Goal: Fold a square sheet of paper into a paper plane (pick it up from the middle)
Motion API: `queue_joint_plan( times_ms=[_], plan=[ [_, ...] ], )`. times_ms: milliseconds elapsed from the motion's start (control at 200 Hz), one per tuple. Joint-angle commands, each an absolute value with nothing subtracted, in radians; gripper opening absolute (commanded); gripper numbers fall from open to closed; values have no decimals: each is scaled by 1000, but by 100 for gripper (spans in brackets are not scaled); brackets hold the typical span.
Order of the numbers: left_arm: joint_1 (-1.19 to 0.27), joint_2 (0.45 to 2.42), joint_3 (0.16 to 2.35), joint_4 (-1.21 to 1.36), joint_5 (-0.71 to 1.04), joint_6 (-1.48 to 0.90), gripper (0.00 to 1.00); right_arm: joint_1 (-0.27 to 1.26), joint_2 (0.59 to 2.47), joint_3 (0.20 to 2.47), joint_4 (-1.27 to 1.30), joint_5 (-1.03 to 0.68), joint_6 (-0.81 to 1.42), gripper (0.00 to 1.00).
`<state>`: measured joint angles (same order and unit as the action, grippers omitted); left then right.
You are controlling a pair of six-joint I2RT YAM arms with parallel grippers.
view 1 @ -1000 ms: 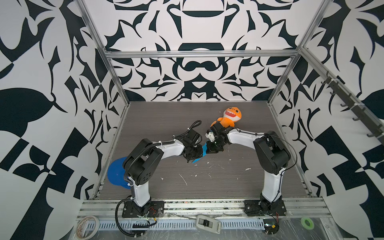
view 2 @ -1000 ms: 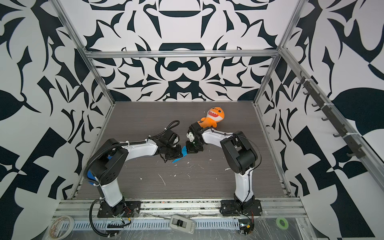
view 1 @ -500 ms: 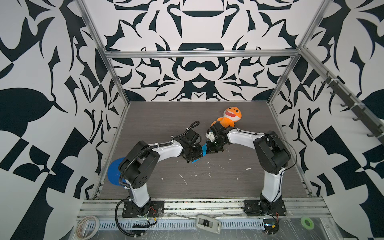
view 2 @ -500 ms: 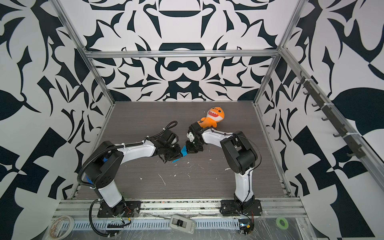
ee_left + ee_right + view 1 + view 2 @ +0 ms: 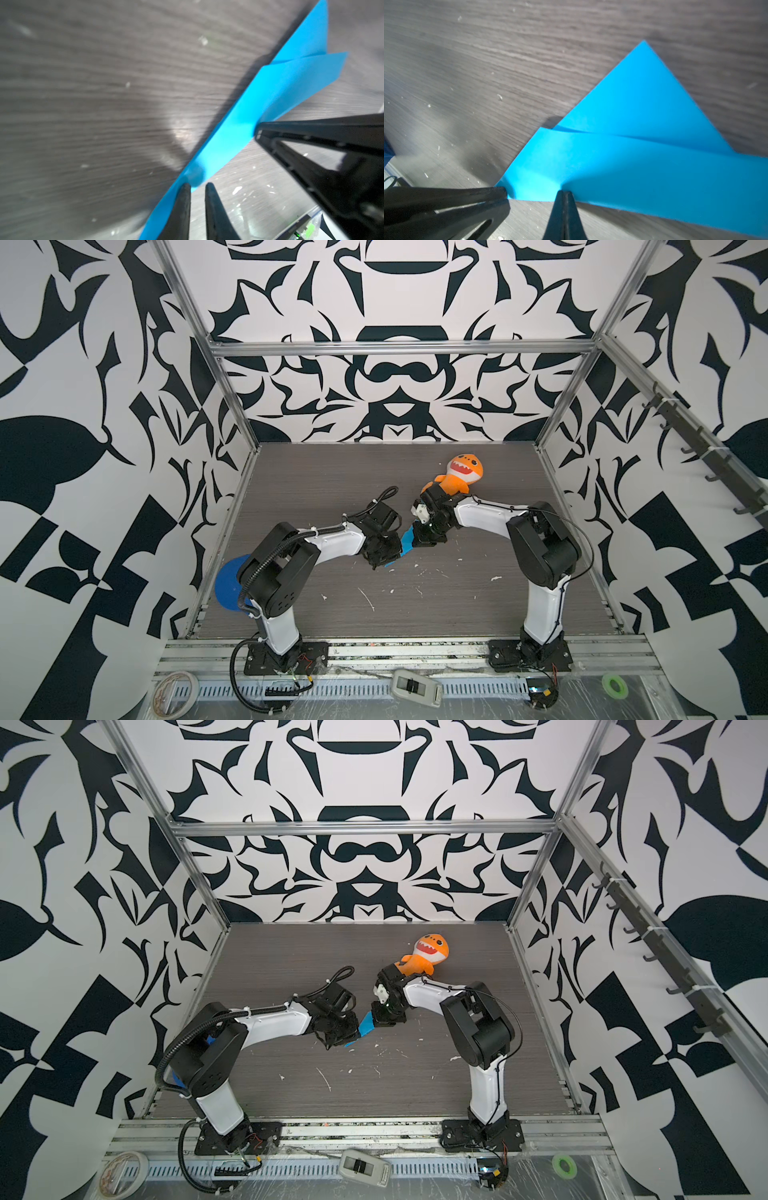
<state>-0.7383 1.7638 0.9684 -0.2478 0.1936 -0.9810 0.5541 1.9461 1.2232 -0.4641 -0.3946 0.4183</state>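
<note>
The square sheet of paper (image 5: 408, 540) (image 5: 366, 1028), bright blue, lies in the middle of the table, folded into a long narrow strip (image 5: 239, 124) with a triangular flap (image 5: 643, 99). My right gripper (image 5: 564, 192) (image 5: 420, 540) is shut on the strip's long edge, and the paper dimples at the pinch. My left gripper (image 5: 197, 185) (image 5: 390, 560) stands at the paper's near corner. Its fingers are a narrow gap apart with bare table showing between them, and the paper's edge runs past one finger (image 5: 182, 199). In both top views the two grippers nearly meet over the paper.
An orange shark plush (image 5: 461, 477) (image 5: 428, 957) lies just behind the right wrist. A dark blue round disc (image 5: 226, 585) sits at the table's left edge behind the left arm's base. White flecks (image 5: 368, 599) dot the wooden table. Metal frame posts stand at the corners.
Almost nothing. The left arm has shifted slightly beside the paper. The right gripper keeps its hold in the same place.
</note>
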Motion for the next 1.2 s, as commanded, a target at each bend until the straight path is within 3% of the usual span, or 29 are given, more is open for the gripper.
queue_joint_plan(
  times_ms=[0,1195],
  plan=[
    [-741,1737,941,-312,157,-997,18,559,2001,1218,-509,-301,423,0],
    [-750,1658,877,-461,129,-943,16,564,2020,1224,-524,-273,423,0]
  ],
)
